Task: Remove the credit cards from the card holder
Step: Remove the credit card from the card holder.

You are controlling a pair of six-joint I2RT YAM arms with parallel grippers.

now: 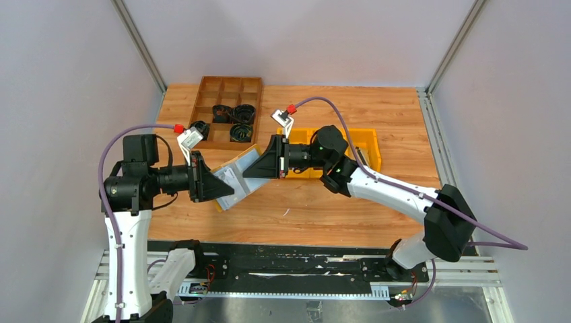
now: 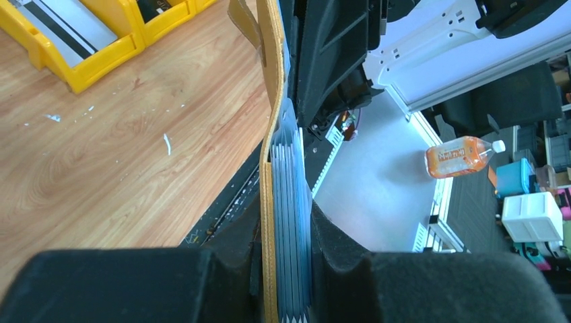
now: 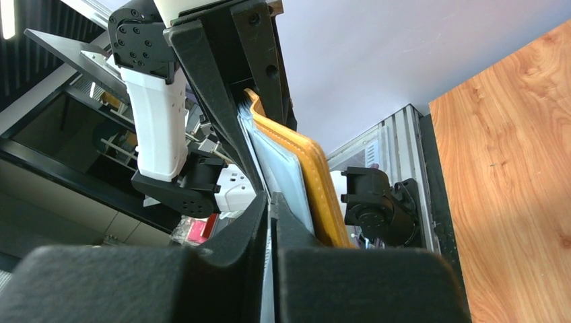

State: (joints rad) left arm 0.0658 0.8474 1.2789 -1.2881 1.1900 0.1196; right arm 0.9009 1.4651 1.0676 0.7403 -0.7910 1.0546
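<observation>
The mustard-yellow card holder [image 1: 237, 177] hangs open above the table between my two grippers. My left gripper [image 1: 217, 186] is shut on its lower end. In the left wrist view, my left gripper [image 2: 286, 269] clamps the mustard cover [image 2: 268, 202] and the stack of pale blue sleeves [image 2: 291, 195] together. My right gripper [image 1: 259, 165] is at the holder's upper end. In the right wrist view, my right gripper [image 3: 271, 225] is shut on a thin pale card edge [image 3: 269, 296]. The blue sleeves [image 3: 283, 175] and the mustard cover [image 3: 316, 182] lie just right of its fingers.
Yellow plastic bins [image 1: 367, 142] stand behind the right arm. One bin [image 2: 87, 64] holds a grey card with a black stripe [image 2: 64, 27]. A brown wooden compartment tray [image 1: 229, 91] with black items stands at the back left. The table's near edge is below the holder.
</observation>
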